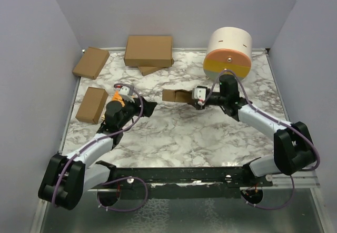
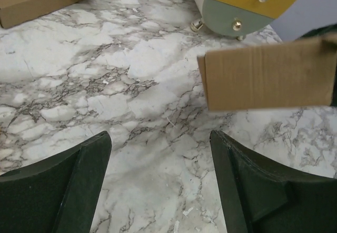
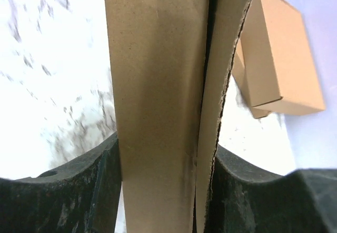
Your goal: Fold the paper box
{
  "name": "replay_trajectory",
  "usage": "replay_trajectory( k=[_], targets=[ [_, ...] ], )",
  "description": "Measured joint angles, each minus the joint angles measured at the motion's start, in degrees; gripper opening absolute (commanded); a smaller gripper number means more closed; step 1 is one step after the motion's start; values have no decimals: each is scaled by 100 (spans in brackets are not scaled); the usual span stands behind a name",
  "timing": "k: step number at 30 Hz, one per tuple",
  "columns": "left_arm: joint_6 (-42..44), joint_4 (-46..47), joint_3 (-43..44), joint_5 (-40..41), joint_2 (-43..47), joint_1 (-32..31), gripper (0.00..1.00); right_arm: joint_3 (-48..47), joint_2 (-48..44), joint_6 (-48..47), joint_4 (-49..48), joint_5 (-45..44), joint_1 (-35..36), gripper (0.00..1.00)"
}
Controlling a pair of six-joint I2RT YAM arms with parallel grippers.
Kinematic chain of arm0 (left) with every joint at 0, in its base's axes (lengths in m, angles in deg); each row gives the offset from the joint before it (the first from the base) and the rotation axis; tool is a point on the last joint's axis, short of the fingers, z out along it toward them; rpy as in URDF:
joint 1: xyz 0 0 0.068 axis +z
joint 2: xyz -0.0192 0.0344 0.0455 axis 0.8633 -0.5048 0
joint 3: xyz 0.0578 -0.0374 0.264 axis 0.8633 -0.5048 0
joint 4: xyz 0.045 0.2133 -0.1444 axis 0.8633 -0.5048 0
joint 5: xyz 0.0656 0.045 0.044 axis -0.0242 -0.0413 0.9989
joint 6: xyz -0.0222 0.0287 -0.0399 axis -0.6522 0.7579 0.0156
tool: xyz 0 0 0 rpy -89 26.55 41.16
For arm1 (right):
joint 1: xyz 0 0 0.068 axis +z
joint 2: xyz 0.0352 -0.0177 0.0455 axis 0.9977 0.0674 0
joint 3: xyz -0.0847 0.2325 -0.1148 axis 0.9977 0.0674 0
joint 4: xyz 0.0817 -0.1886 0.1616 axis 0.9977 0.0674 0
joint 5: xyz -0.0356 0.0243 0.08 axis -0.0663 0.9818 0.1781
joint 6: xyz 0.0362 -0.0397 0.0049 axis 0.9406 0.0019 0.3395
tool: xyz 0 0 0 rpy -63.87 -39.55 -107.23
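Note:
The paper box (image 1: 176, 95) is a small oblong brown cardboard carton held well above the marble table (image 1: 184, 133) near its middle. My right gripper (image 1: 196, 98) is shut on its right end; in the right wrist view both dark fingers press the box (image 3: 158, 112) from either side, and a flap edge shows along its right side. My left gripper (image 1: 149, 108) stands open a short way left of the box and apart from it. In the left wrist view the box (image 2: 268, 74) lies ahead at the upper right, with only marble between the fingers of the left gripper (image 2: 159, 154).
A wider brown carton (image 1: 149, 51) sits at the back on a flat cardboard piece (image 1: 154, 70). Two smaller brown cartons (image 1: 91, 62) (image 1: 91, 105) lie at the left. A round cream, orange and green drawer unit (image 1: 228, 53) stands at the back right. Walls enclose three sides.

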Motion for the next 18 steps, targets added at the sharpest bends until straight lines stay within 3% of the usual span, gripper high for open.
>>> replay_trajectory(
  k=[9,10,11,14,15,16,18],
  targets=[
    [-358,2938,-1346,-584,-214,26,80,-1567,461,3034,1150,817,-382,48],
    [-601,4306,-1355,-1045,-796,24,82,-1668,699,4400,1366,1394,-713,48],
    [-601,4306,-1355,-1045,-796,24,83,-1668,699,4400,1366,1394,-713,48],
    [-1008,5257,-1222,-1244,-1464,-37,86,-1665,820,5685,1145,1947,-831,48],
    [-1156,5370,-1093,-1294,-1823,-105,86,-1659,848,6485,857,2236,-859,47],
    [-1272,5401,-986,-1314,-2116,-192,86,-1659,848,6485,857,2236,-859,47],
    [-1449,5410,-826,-1320,-2503,-411,86,-1552,925,7337,345,2476,-977,47]
  ],
)
